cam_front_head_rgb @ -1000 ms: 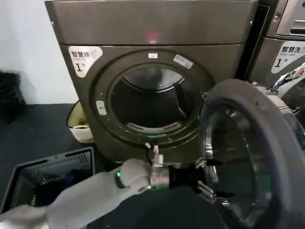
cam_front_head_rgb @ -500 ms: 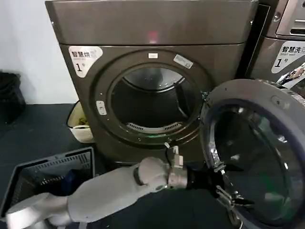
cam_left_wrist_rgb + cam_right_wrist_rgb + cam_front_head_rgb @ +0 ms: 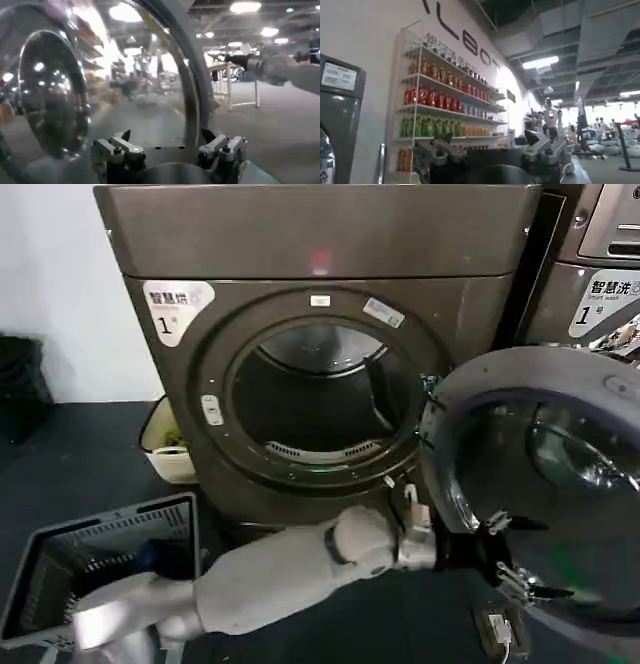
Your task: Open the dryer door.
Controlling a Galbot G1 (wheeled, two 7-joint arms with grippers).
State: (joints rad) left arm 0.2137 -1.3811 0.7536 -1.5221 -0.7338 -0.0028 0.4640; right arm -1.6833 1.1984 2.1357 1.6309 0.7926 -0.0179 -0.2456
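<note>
The left gripper (image 3: 515, 564) sits at the lower inner face of the dryer door (image 3: 560, 384), low and to the right of the dryer (image 3: 320, 244). Its white arm (image 3: 290, 569) reaches across below the porthole opening (image 3: 320, 399). In the left wrist view, the two fingers (image 3: 117, 150) of the left gripper (image 3: 170, 147) stand spread apart. They straddle the curved edge of the dryer door (image 3: 192, 90). Whether either pad presses on the door cannot be told. The fingers grasp nothing else.

The dryer door is swung open on the right side of the dryer. It hangs beside the porthole opening, with its grey plastic inner face and dark tinted bowl glass (image 3: 570, 474) turned toward the camera. The drum interior is exposed. The glass and the chrome ring reflect ceiling lights in the left wrist view.

The dryer is a dark bronze-grey box. A white sticker (image 3: 178, 302) with the numeral 1 sits at its front upper-left corner. A dark laundry basket (image 3: 100, 559) stands on the floor, low and to the left of the dryer. A pale container (image 3: 170, 444) sits against the dryer's lower left side. A lighter grey machine (image 3: 595, 274) stands just to the right of the dryer, behind the open door.

The right gripper (image 3: 492, 147) shows in the right wrist view with its fingers spread and nothing between them. It faces a shelf of bottles (image 3: 440, 107) on a wall.
</note>
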